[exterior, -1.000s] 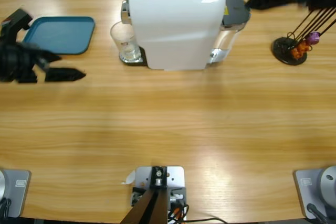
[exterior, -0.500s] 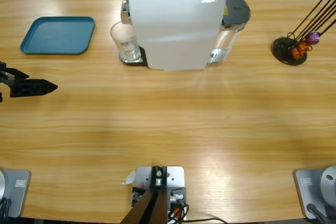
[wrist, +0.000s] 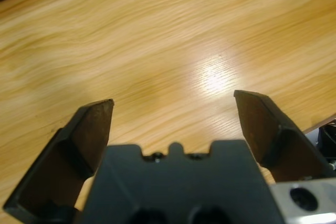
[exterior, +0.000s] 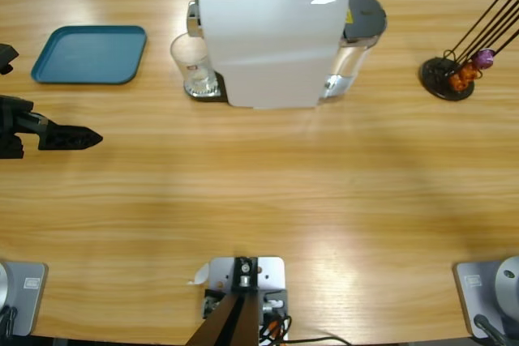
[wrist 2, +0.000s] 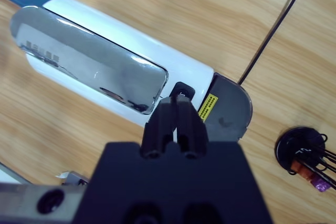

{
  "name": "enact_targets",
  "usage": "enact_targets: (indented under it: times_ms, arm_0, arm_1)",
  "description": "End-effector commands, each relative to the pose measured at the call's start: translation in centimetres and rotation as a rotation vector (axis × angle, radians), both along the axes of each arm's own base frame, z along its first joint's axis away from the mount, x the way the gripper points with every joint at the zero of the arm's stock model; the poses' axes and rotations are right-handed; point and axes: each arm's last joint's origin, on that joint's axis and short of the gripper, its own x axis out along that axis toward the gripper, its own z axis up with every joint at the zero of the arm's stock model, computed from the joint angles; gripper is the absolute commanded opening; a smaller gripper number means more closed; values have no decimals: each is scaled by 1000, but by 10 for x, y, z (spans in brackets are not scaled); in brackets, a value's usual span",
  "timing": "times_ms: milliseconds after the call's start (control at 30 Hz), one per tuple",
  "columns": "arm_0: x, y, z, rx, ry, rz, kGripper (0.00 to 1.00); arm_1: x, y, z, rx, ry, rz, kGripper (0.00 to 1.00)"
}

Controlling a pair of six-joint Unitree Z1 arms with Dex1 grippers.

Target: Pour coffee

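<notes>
High view, surface: long wooden table (exterior: 259, 200) with pale grain running left to right, a soft glare patch near its middle
Left wrist view, surface: bare wood under the left gripper (wrist: 173, 114), a bright spot of reflected light between the jaws, a sliver of teal at the top left corner
Room: slivers of floor with a cardboard box, a white bag and cables beyond the table's far edge – too little to tell more
Coffee machine (exterior: 272, 38): white body with a silvery top lid, long axis left to right along the far side of the table, spout end to the left, grey water tank end to the right
Glass (exterior: 193, 66): clear, upright, on the drip plate just beside the machine's left end, under the spout
Coffee: cannot tell whether any liquid lies in the glass – it looks clear from above
Tray (exterior: 91, 54): teal, rounded corners, lying flat at the far left, well apart from the machine
Capsule stand (exterior: 448, 79): black round base at the far right with thin rods leaning up to the right, orange and purple capsules at its foot
Left gripper: at the left edge in the high view, pointing right, jaws spread wide and holding nothing
Right gripper (wrist 2: 176, 121): above the machine looking down on its lid, jaws pressed together with nothing between them
</notes>
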Motion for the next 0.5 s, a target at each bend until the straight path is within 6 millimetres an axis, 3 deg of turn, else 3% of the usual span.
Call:
enact_targets:
  times_ms: [33,500]
  arm_0:
    - [3,-4,-14,30,40,1,1000]
    - [3,-6,-16,32,52,-6,1000]
  arm_1:
    - [3,19,-22,-82,37,12,0]
    - [11,14,-30,-91,63,0,0]
